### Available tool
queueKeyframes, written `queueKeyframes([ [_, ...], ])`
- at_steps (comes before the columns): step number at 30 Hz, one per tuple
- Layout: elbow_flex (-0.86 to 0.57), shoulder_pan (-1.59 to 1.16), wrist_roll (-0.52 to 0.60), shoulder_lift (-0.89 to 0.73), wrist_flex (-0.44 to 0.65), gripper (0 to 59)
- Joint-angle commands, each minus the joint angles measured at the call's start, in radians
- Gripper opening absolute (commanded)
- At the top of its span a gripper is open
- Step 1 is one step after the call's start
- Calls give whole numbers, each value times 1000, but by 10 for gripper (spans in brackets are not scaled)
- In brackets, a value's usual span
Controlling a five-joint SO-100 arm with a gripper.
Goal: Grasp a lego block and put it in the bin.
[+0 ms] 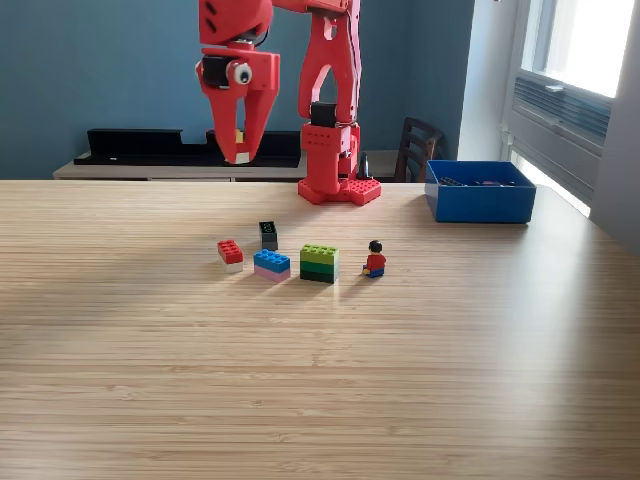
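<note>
Bin (480, 203): blue, rectangular, open-topped, low walls. Sits flat on the surface at the exterior view's right, far side; a few small items inside, too small to identify.

Blocks: red-on-white block (230, 254); blue-on-pink block (271, 265) just beside it; green stack (319, 263), light green over dark green; small dark block (268, 235) behind them, upright. All grouped mid-surface, well apart from the bin. A small yellowish block (239, 136) sits between the jaws of the tool (238, 150), high above the surface.
</note>
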Motion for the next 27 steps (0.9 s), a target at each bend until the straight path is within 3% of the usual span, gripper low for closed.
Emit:
queueKeyframes([
  [1, -44, -348, 25, 20, 46, 1],
  [16, 17, -1333, 69, 17, 60, 1],
  [27, 66, -1671, 40, 12, 54, 1],
])
